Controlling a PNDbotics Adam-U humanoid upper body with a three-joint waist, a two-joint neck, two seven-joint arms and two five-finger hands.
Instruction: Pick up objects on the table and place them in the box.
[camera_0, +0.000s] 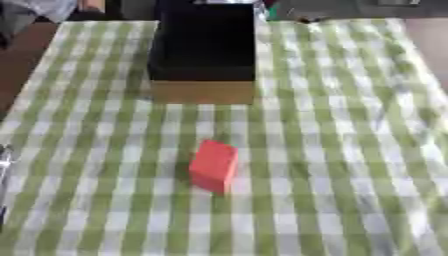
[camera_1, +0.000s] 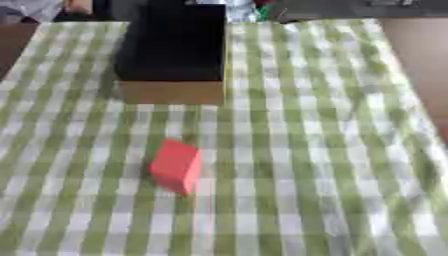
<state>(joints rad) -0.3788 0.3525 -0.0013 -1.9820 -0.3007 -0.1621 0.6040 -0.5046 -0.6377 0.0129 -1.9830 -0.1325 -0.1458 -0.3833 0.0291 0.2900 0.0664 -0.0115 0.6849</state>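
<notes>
A red block (camera_0: 213, 165) stands alone on the green-and-white checked cloth, a little below the middle of the table. Behind it, at the back centre, is the box (camera_0: 203, 92), with a brown front wall and a dark inside; nothing inside it can be made out. A thin grey and dark sliver (camera_0: 3, 170) shows at the left edge of the left eye view, well to the left of the block; it may be part of my left arm or hand. My right hand shows in neither view.
The checked tablecloth (camera_1: 332, 150) covers most of the table. Bare brown surface (camera_1: 420, 55) lies beyond its right edge. Dark, unclear things sit along the far edge behind the box.
</notes>
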